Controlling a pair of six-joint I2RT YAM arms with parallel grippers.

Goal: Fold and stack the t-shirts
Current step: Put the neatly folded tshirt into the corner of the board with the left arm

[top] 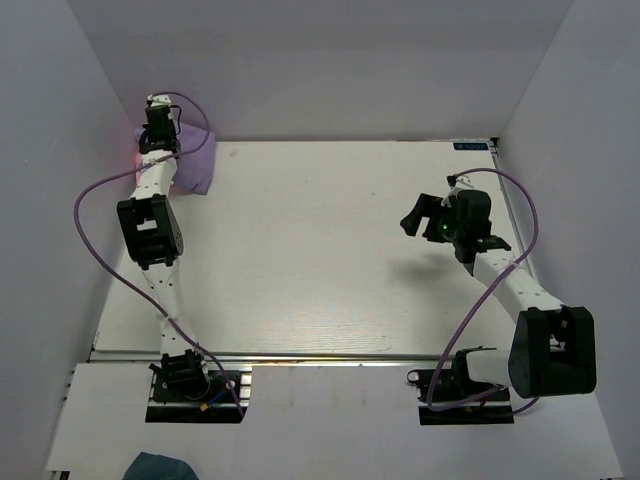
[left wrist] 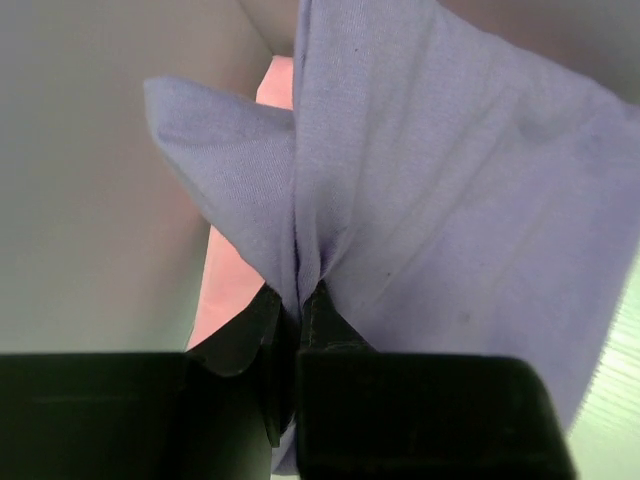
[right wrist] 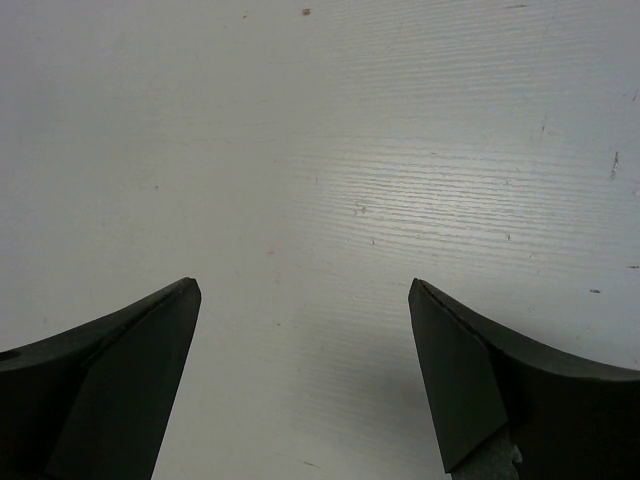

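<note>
At the far left corner of the desk (top: 320, 260), the left end effector (left wrist: 298, 300) is pinched shut on a fold of the lavender t-shirt (left wrist: 430, 180), bunched against the wall; the pink t-shirt (left wrist: 228, 290) shows against it; both look light and limp, best taken at hems or shoulders; rightward, the right end effector (right wrist: 305, 300) hangs wide open above the desk, empty.

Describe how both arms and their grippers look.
Both the left arm and the right arm have white tubular links with boxy black joint housings. A purple cable loops along each. The left gripper and right gripper have black, tapering fingers. A small green light glows at the right wrist.
</note>
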